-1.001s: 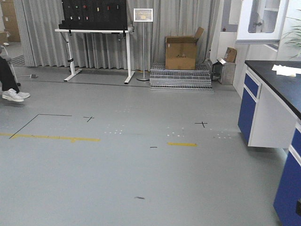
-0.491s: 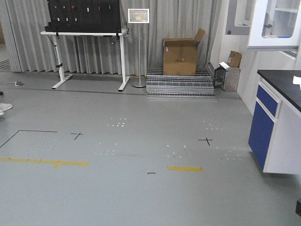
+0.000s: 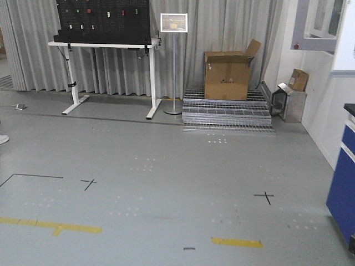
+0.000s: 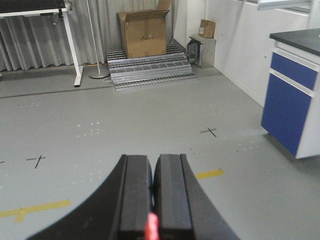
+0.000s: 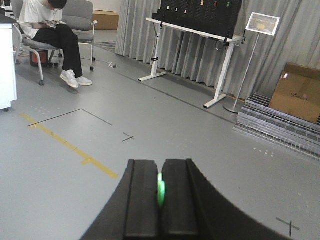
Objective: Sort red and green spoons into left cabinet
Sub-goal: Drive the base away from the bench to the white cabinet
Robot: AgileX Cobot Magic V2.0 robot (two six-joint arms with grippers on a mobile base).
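- Floor (image 3: 166, 210): grey with taped marks. The front view has swung left over the last second.
- Blue bench (image 3: 341, 183): now only a sliver at the right edge. I judge my base is turning to seek the left cabinet, which is not in view.
- Cardboard box (image 3: 227, 75): far, on the grating.
- My left gripper (image 4: 151, 167): pressed together on the red spoon (image 4: 151, 227).
- My right gripper (image 5: 161, 172): pinching the green spoon (image 5: 161, 192).
- Both spoons are carried; neither is placed.
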